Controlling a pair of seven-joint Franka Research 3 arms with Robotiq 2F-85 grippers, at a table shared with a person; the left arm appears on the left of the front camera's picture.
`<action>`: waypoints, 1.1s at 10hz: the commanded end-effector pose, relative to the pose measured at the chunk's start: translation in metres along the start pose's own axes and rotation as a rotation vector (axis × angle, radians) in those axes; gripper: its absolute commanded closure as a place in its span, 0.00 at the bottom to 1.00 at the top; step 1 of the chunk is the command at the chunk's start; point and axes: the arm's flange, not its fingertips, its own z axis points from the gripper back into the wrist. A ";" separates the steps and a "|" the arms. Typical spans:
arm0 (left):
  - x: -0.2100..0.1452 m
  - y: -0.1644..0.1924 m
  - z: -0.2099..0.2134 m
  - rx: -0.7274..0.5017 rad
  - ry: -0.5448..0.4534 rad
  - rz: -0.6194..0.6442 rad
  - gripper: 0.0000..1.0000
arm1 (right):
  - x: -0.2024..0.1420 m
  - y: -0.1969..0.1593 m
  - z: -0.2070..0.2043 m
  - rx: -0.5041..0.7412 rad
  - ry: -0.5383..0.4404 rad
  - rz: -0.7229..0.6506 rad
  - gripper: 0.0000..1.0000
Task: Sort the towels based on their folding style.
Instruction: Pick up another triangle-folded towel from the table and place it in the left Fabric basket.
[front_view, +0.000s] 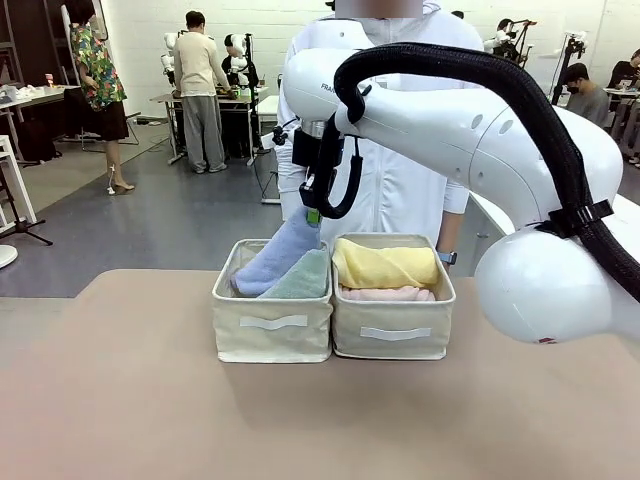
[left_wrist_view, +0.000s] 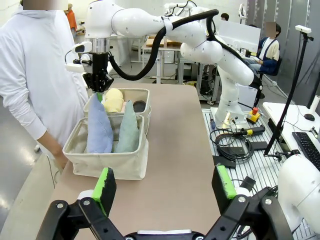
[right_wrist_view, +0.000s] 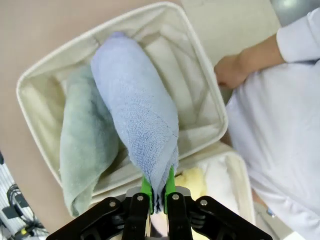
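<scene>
My right gripper (front_view: 313, 214) (right_wrist_view: 157, 186) is shut on the pointed end of the light-blue cone towel (front_view: 276, 257) (right_wrist_view: 137, 107), whose wide end rests in the left beige bin (front_view: 272, 335). Beside it in that bin lies the sage-green cone towel (front_view: 302, 277) (right_wrist_view: 85, 145). The right bin (front_view: 392, 337) holds a yellow rolled towel (front_view: 385, 266) on top of a pink one (front_view: 387, 294). In the left wrist view a dark rolled towel (left_wrist_view: 139, 106) sits beside the yellow one (left_wrist_view: 113, 99). My left gripper (left_wrist_view: 165, 185) is open over bare table, well short of the bins.
A person in a white coat (front_view: 400, 190) stands right behind the bins, one hand (right_wrist_view: 231, 71) near the left bin's far rim. The tan table (front_view: 120, 400) stretches in front of the bins. My right arm (front_view: 480, 140) arcs over the table's right half.
</scene>
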 end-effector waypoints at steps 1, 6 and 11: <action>0.000 -0.003 0.000 0.006 -0.014 -0.020 0.00 | -0.021 0.004 -0.009 0.025 -0.073 0.031 0.89; 0.000 -0.003 0.000 0.006 -0.014 -0.020 0.00 | -0.042 0.000 -0.027 0.049 -0.060 0.172 0.89; 0.000 -0.003 0.000 0.006 -0.014 -0.020 0.00 | -0.056 0.000 -0.062 0.142 -0.052 0.201 0.89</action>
